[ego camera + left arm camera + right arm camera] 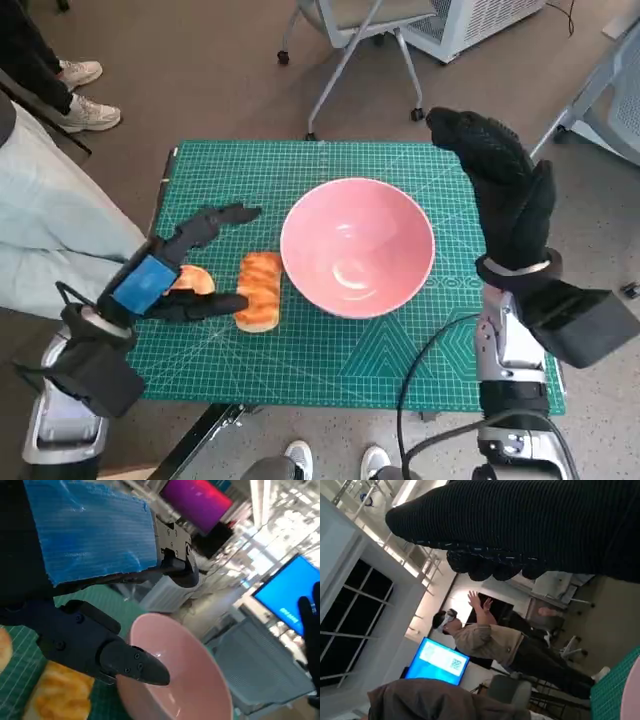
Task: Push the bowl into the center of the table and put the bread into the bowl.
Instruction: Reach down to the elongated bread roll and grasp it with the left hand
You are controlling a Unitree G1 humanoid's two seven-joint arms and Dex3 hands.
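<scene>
Here the pink bowl (pixel 357 247) stands empty near the middle of the green mat (pixel 330 360), so you may judge the push done or nearly so; putting the bread in is still ahead of you. The bread (pixel 259 290) lies on the mat just left of the bowl, close to its rim but apart from it. A second, rounder piece (pixel 192 281) lies beside it, partly hidden under your left hand (pixel 178 270). That hand hovers well above the mat with its fingers spread, one reaching past the far side of the bread and one along the near side; it holds nothing yet. Your right hand (pixel 505 190) is raised at the bowl's right, clear of it, fingers extended and together, empty.
</scene>
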